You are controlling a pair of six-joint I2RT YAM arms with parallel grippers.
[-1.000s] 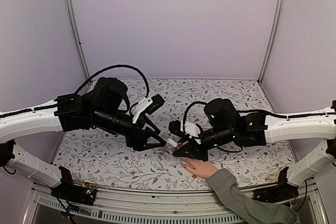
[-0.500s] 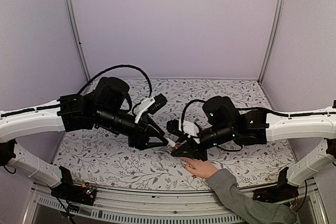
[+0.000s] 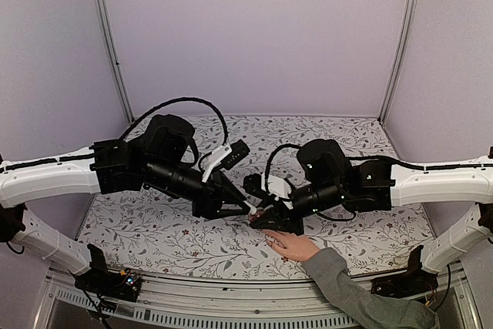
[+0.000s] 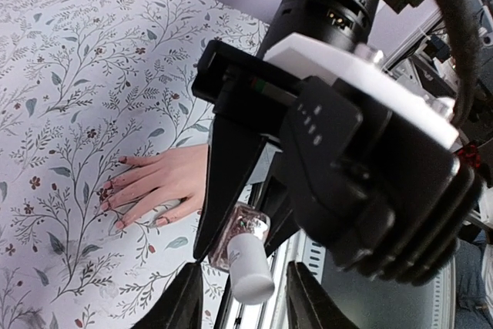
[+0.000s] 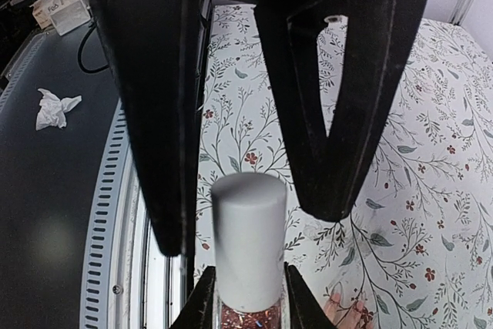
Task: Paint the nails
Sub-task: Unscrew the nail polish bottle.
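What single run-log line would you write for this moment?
right gripper: shut on polish bottle | left gripper: open, straddling white cap | hand: flat on table

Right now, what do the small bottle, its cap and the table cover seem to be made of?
The bottle: probably clear glass, glossy; glitter shows through. The cap: likely matte white plastic, evenly opaque. The table cover: looks like printed cloth or vinyl; floral pattern, no shine.

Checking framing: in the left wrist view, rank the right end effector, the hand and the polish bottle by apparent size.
1. right end effector: largest, but closest to the camera
2. hand
3. polish bottle: smallest, despite being nearer
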